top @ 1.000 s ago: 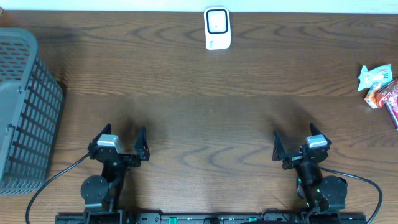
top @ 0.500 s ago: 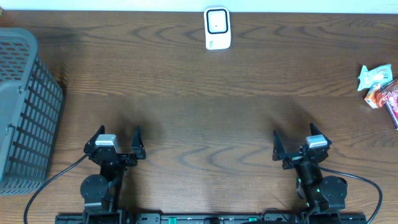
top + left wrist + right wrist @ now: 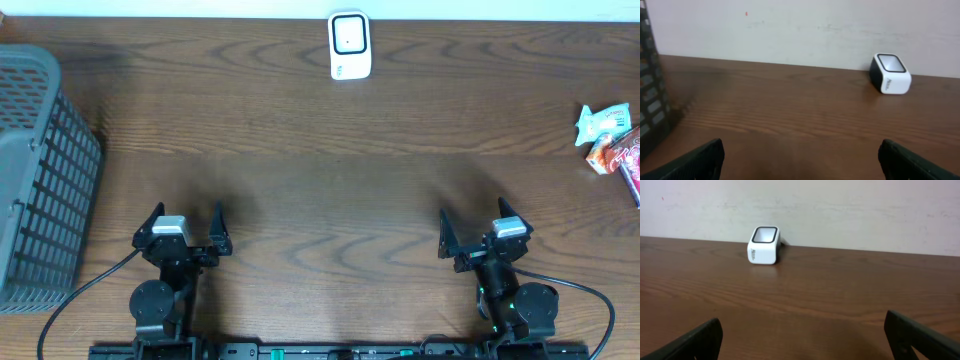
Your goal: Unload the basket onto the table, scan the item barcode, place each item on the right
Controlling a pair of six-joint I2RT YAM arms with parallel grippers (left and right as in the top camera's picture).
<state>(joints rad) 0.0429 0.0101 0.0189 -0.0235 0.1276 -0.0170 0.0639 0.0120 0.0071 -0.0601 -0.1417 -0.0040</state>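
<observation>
Wooden table (image 3: pixel 330 170), seen from above. The left gripper (image 3: pixel 187 215) sits low near the front edge on the left side, jaws spread wide, nothing between them. The right gripper (image 3: pixel 474 213) is level with it on the right side, jaws equally wide and empty. The two are well apart, with bare wood between. A white scanner (image 3: pixel 350 45) with a dark-rimmed window stands at the far edge, about centre, close to the pale wall (image 3: pixel 800 25). Snack packets (image 3: pixel 608 135) lie at the right edge of the table, well apart from both grippers; one is white and green, one red, and the red one is partly cut off by the frame, so no barcode can be made out. A grey slatted basket (image 3: pixel 40 180) occupies the far left. In the left wrist view, dark fingertips (image 3: pixel 705 157) show at the bottom corners with the scanner ahead to the right; in the right wrist view the scanner stands ahead to the left.
</observation>
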